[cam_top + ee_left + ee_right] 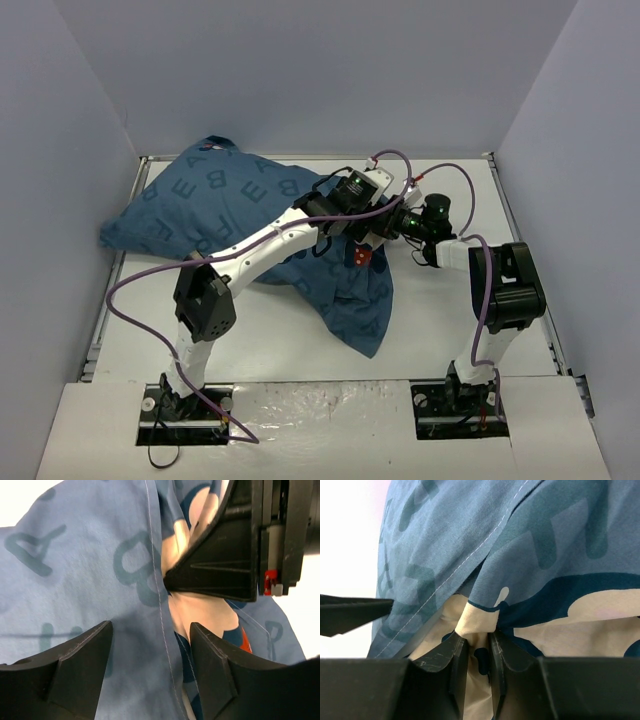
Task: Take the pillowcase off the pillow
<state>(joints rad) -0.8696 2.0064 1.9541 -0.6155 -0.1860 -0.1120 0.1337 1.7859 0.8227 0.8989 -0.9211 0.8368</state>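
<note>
The pillowcase lies slantwise on the table. Its limp near tip points toward the arms' bases and its plump end fills the far-left corner. Midway along, the right gripper pinches a fold of it. Just beside, the left gripper hovers over the seam, jaws wide.

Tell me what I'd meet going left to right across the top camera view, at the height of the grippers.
pillowcase, its bulging part → left gripper, open over the fabric → right gripper, pinching the pillowcase → right arm's elbow
</note>
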